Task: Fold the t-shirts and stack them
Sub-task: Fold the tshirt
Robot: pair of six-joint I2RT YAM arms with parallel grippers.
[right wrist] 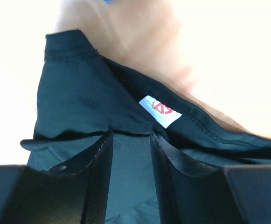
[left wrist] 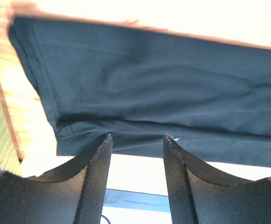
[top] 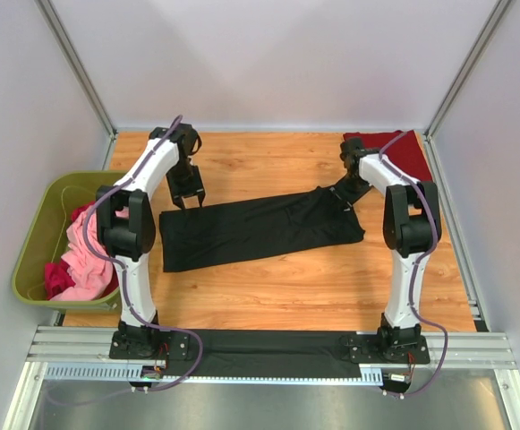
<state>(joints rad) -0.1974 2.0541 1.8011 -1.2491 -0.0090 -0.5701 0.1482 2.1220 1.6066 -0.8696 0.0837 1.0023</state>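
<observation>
A black t-shirt (top: 260, 231), folded into a long strip, lies across the middle of the table. My left gripper (top: 186, 199) is open and empty, its fingertips at the far edge of the strip's left end; in the left wrist view (left wrist: 137, 136) the shirt (left wrist: 149, 79) lies just past the tips. My right gripper (top: 343, 199) is at the strip's right end by the collar. In the right wrist view (right wrist: 130, 133) its jaws stand apart with black cloth (right wrist: 79, 93) between them, beside the white neck label (right wrist: 160, 111). A dark red t-shirt (top: 389, 148) lies at the back right corner.
An olive-green bin (top: 36, 233) stands off the table's left edge, holding pink (top: 85, 242) and magenta (top: 58, 276) shirts. White walls and metal posts close in the table on three sides. A metal rail (top: 268, 345) runs along the near edge.
</observation>
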